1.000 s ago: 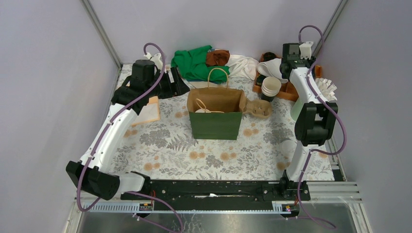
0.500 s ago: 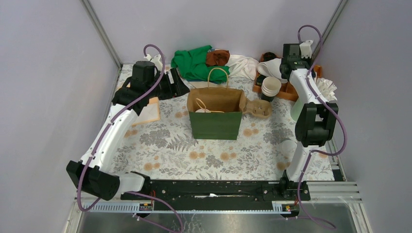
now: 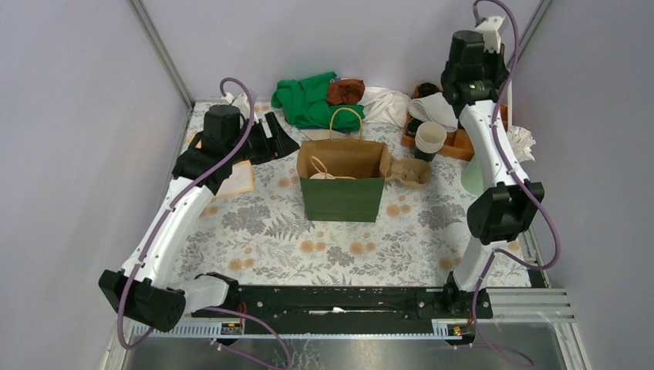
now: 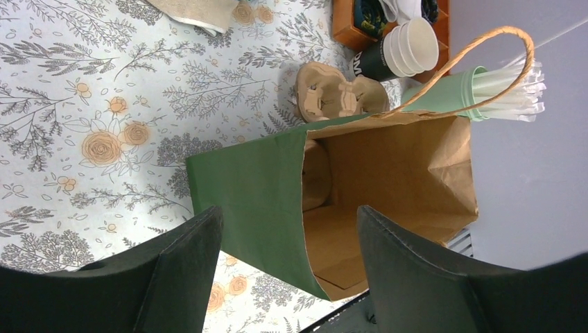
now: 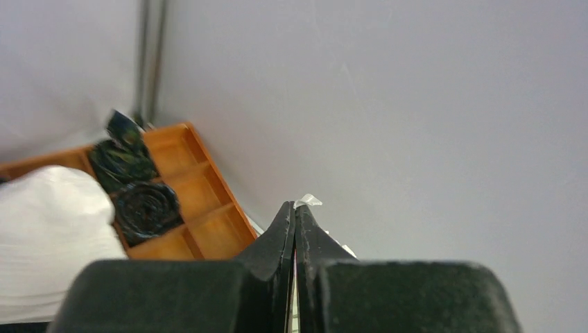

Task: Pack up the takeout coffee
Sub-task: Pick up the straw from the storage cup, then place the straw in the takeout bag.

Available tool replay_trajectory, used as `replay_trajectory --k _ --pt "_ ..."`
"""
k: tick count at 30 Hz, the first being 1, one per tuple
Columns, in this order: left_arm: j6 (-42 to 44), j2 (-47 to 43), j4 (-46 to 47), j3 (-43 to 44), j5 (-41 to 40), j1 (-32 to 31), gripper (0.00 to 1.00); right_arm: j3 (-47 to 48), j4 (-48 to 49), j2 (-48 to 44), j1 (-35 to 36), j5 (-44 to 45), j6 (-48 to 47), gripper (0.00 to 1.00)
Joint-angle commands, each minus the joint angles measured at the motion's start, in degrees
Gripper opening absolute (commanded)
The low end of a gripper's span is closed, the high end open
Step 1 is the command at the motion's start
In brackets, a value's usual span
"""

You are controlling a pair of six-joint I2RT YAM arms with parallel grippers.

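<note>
The green paper bag (image 3: 342, 193) stands open mid-table, its brown inside (image 4: 388, 173) facing the left wrist camera. A round white lid (image 3: 321, 176), the takeout coffee, shows inside it; in the left wrist view the cup (image 4: 315, 177) is a shadowed shape at the bag's bottom. My left gripper (image 4: 288, 215) is open and empty, hovering left of the bag (image 3: 284, 137). My right gripper (image 5: 296, 208) is raised at the back right corner, jaws pressed shut with a thin white slip (image 5: 307, 201) poking out at the tips.
A stack of lidless cream cups (image 3: 430, 137) and a brown pulp carrier (image 3: 409, 171) sit right of the bag. A wooden tray (image 3: 459, 145) holds dark items. A mint cup of straws (image 4: 485, 90), green cloth (image 3: 308, 100) and a tan sheet (image 3: 235, 179) lie around.
The right gripper closed, then the right arm lifted up and back from the tray corner. The left gripper shifted slightly left and stayed open.
</note>
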Motion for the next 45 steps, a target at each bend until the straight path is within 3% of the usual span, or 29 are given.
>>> replay_trajectory --k 1,8,11,14,18,26,32,45 --pt "-2.39 -2.65 3.86 -0.62 0.55 0.31 0.74 6.31 6.21 -4.79 5.71 4.13 -7.91 0.0" --pt "-4.06 -3.58 4.12 -1.97 1.16 0.35 0.74 16.73 -10.02 -6.33 14.12 1.32 1.39 0.0" --pt "-3.92 -3.56 4.12 -1.99 1.13 0.31 0.74 21.73 -18.47 -7.31 17.62 -3.73 7.08 0.0" --pt "-3.43 -3.25 3.68 -1.15 0.64 0.35 0.74 21.97 -20.16 -10.61 22.66 -7.67 7.87 0.0" --pt "-3.02 -2.17 2.74 0.92 0.9 0.31 0.74 21.95 -24.48 -15.83 24.91 -20.98 13.38 0.0" --pt "-4.57 0.7 2.43 5.35 2.16 0.31 0.73 9.82 -26.28 -33.1 25.11 -45.99 24.1 0.0" --pt "-5.03 2.66 1.55 7.96 2.73 0.34 0.73 3.69 -25.03 -37.88 25.11 -62.07 29.07 0.0" --pt "-2.46 4.19 -1.79 13.05 -1.0 0.31 0.73 -14.44 -12.26 -40.68 25.06 -65.89 21.75 0.0"
